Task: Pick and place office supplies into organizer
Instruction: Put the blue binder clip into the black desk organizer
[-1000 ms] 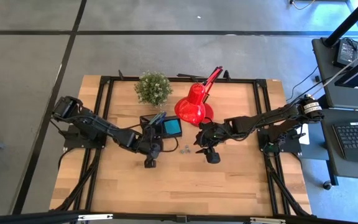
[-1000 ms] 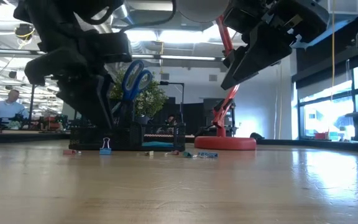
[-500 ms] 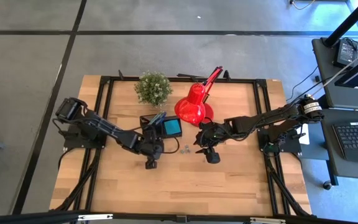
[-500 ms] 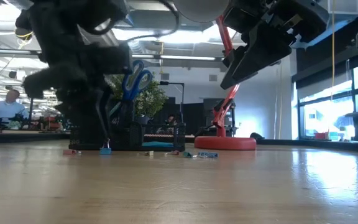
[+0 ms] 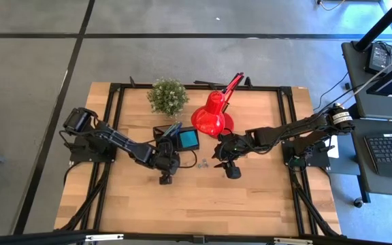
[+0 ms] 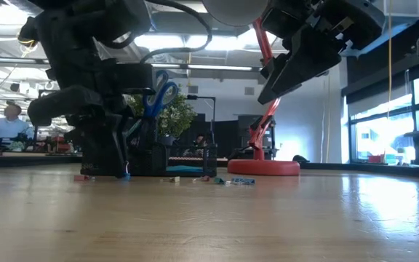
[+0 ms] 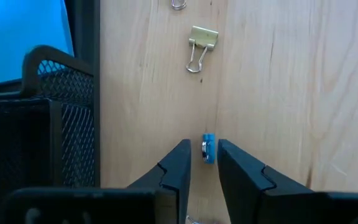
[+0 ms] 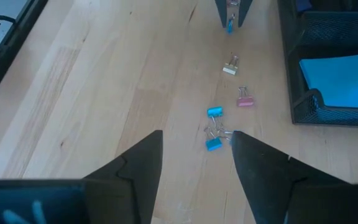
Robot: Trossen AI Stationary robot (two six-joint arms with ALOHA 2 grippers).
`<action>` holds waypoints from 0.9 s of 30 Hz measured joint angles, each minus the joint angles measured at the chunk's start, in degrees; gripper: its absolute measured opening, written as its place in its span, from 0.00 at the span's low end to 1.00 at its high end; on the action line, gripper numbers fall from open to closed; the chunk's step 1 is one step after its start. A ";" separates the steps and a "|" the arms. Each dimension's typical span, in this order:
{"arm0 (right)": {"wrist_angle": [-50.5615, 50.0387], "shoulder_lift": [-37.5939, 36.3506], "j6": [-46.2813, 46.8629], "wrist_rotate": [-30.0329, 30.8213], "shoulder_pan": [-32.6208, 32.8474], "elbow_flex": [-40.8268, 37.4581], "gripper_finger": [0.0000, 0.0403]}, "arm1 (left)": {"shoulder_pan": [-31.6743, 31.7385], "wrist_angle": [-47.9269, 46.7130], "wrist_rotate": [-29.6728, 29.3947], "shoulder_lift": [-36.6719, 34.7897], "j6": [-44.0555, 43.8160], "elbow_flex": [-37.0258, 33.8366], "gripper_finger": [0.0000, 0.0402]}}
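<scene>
The black mesh organizer stands mid-table with the blue-handled scissors upright in it and a blue sticky-note pad lying in a tray. My left gripper is down at the table on the organizer's near side. Its fingers stand narrowly apart on either side of a small blue binder clip, which rests on the wood; I see a gap beside the clip. My right gripper is open and hovers above the table right of the loose clips.
More clips lie on the wood: a gold one, a pink one and two blue ones. The red lamp and potted plant stand behind the organizer. Black frame rails border the table. A person sits far behind.
My left gripper has come down from above the standing blue clip to the table, so that its fingers now flank the clip. The clip and my right arm have stayed where they were.
</scene>
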 joint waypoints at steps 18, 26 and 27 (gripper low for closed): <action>0.00 0.00 0.00 0.00 -0.02 0.00 0.48 | 0.00 -0.04 0.01 -0.02 0.01 0.00 0.01; 0.00 0.00 0.00 0.00 -0.02 0.00 0.48 | 0.00 -0.85 0.37 -0.93 2.47 0.00 0.01; 0.00 0.00 0.00 0.00 -0.02 0.00 0.48 | 0.00 -0.94 0.50 -1.56 2.49 0.00 0.01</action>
